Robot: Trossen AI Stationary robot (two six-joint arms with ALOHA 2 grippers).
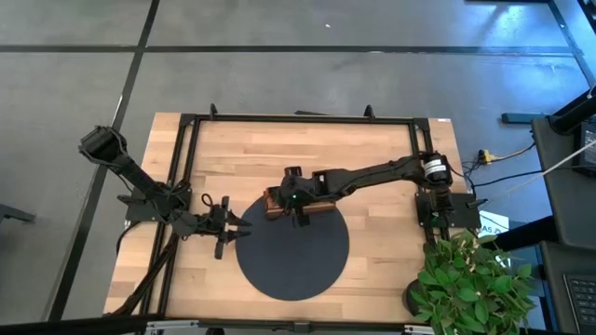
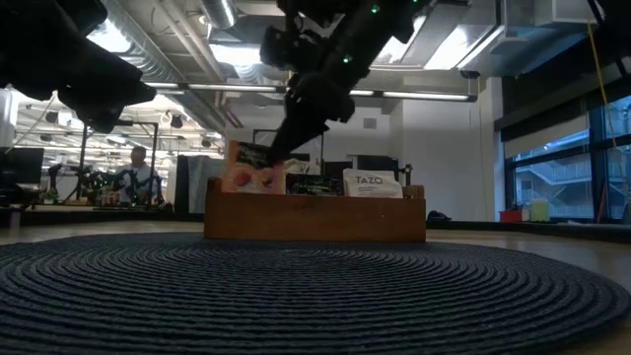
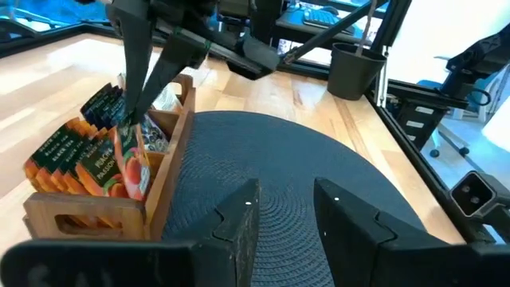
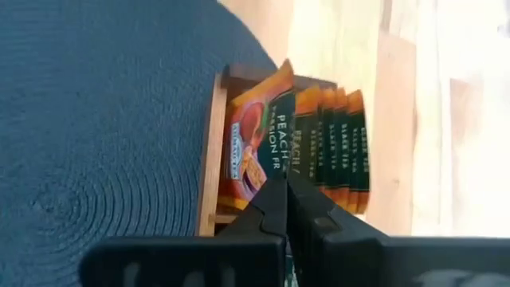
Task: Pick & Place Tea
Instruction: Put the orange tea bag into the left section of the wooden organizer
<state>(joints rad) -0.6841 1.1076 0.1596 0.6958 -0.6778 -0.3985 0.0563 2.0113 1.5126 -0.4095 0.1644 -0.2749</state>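
The right gripper [image 4: 285, 199] is pinched on an orange "PEACH PASSION" tea sachet [image 4: 259, 135] standing in the end compartment of the wooden tray [image 2: 315, 217]. A white sachet [image 2: 373, 183] reads "TAZO". The left gripper [image 3: 283, 215], fingers apart, hovers at the round mat [image 1: 307, 265].

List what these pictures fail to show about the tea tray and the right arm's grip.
- High view: the tray is mostly covered by the right end effector; its compartments cannot be counted there.
- Low view: the tray's front wall hides the sachets' lower parts.
- Right wrist view: the fingers cover the lower edge of the peach sachet.
- Left wrist view: the left end effector stands open; the tray's far end is behind the right arm.
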